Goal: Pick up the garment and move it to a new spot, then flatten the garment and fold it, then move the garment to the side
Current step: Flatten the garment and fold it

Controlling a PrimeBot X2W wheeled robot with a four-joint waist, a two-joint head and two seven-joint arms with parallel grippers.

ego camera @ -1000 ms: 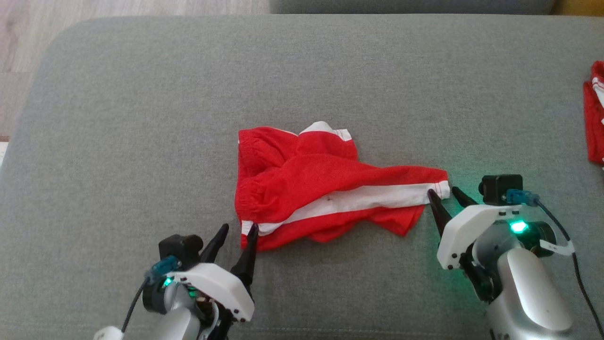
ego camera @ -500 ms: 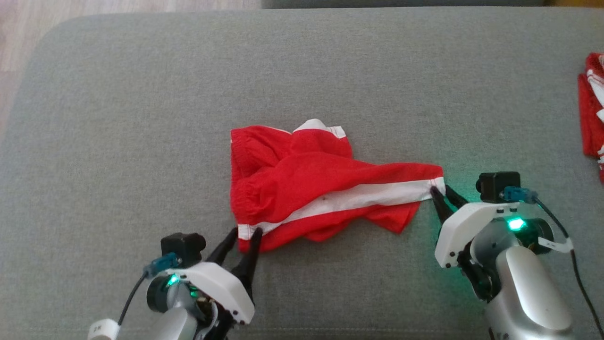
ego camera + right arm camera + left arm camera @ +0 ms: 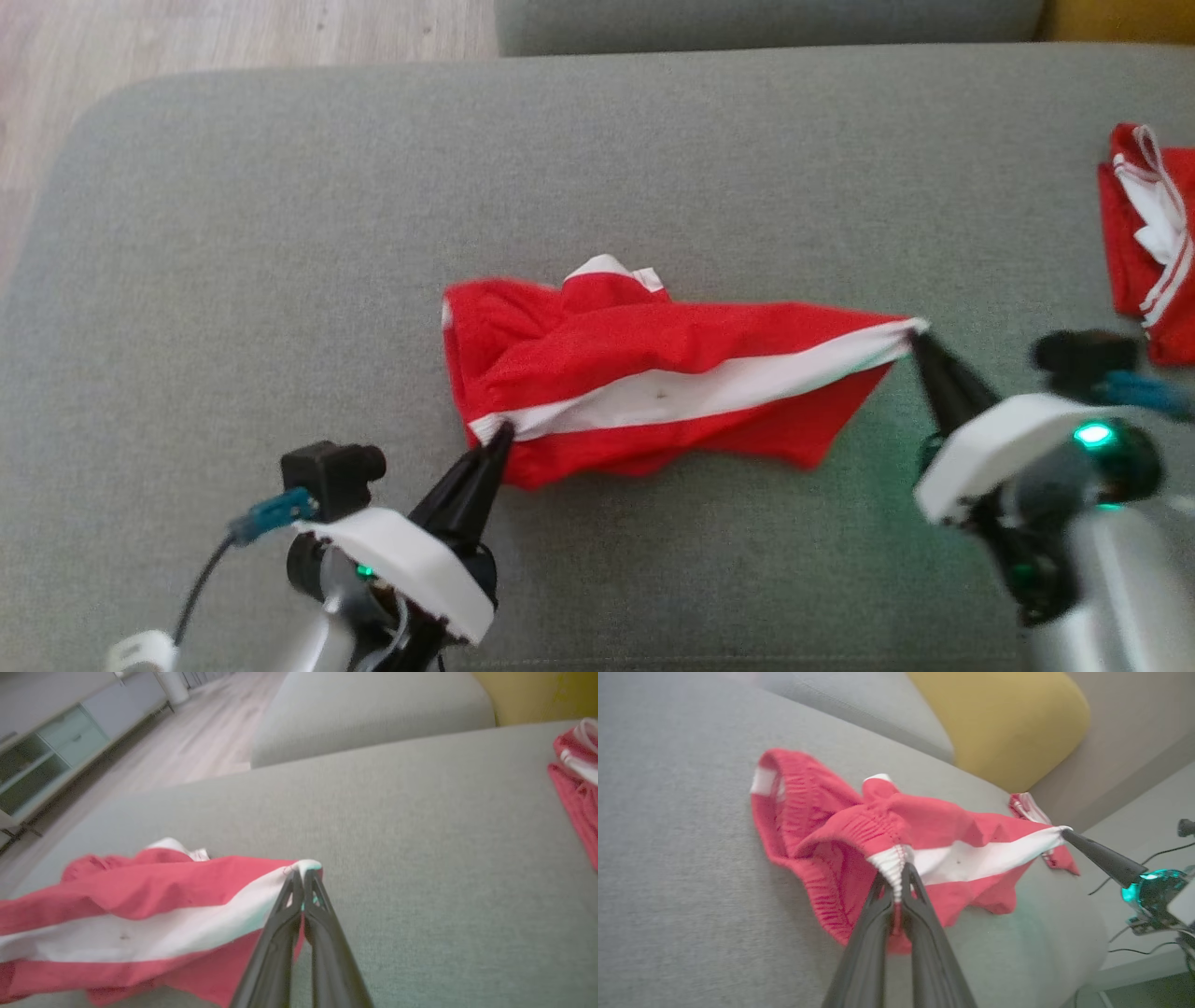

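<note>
The grey sofa seat (image 3: pixel 280 233) carried the whole job, and the red shorts (image 3: pixel 672 345) lay near its middle, a little toward the robot's edge, with a second red garment (image 3: pixel 1144 243) well apart at the far right and a yellow cushion (image 3: pixel 999 718) beyond it. A second before, the shorts had sat bunched with both end effectors open at either end of the white side stripe (image 3: pixel 709 397). Since then the cloth had been drawn out longer and straighter between them, and the right-hand end looked raised off the seat. The left end effector (image 3: pixel 502 431) had closed fully, its fingers pinching the stripe where it meets the elastic waistband, as its wrist view showed plainly (image 3: pixel 899 870). The right end effector (image 3: pixel 917 338) had likewise shut tight on the opposite end of the stripe, at the leg hem (image 3: pixel 304 873). By that reading the two-point grasp was made and the pick-up had begun. The lift and carry to a new spot came next, with flattening, folding and setting aside still to do. Thin pinches on hem edges could slip if the arms pulled apart too hard.
</note>
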